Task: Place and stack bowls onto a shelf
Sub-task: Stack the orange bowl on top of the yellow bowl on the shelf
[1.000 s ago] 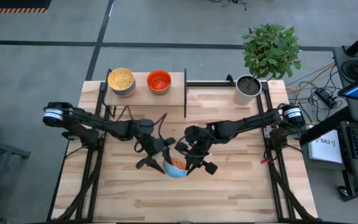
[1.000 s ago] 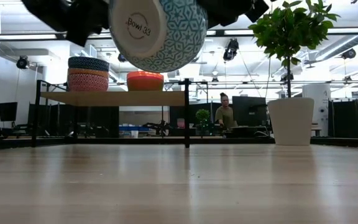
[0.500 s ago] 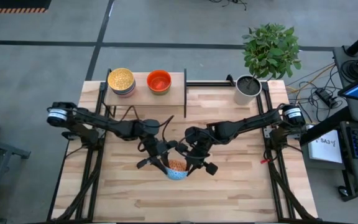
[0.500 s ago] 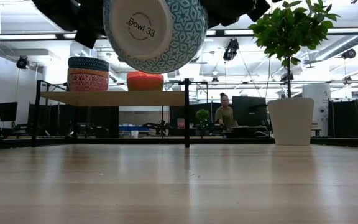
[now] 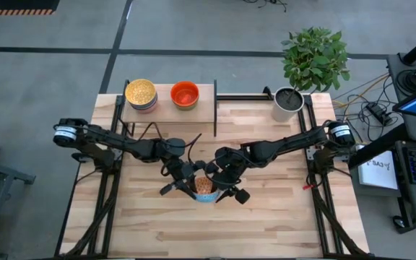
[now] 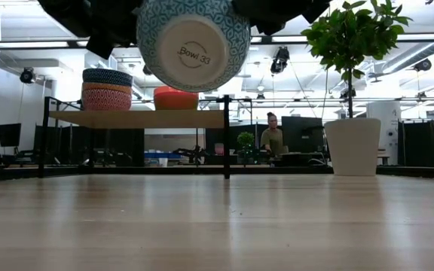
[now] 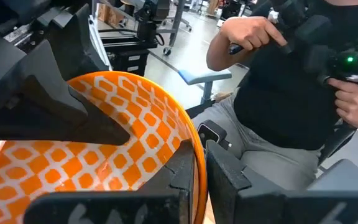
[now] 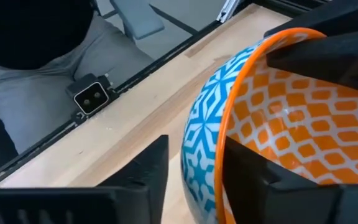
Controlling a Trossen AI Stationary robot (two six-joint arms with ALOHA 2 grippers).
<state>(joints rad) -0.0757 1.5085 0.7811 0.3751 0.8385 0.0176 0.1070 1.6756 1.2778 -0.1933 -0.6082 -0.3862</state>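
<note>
Ceramic-looking blue-white patterned bowl (image 5: 205, 189) is hanging mid-air over table (image 5: 280, 224) centre, likely rigid, slick, breakable, left gripper (image 5: 186, 182) jaws pinching shut on its 9 o'clock rim, right gripper (image 5: 224, 186) jaws loosening around 3 o'clock rim.

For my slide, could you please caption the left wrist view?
Left gripper shut on the rim of the orange-patterned bowl, person seated behind.

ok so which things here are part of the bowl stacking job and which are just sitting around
Part of the job:
patterned bowl, held up between both grippers
bowl stack on the shelf
red-orange bowl on the shelf
left gripper, shut on the patterned bowl's rim
right gripper

Just sitting around:
potted plant
</note>
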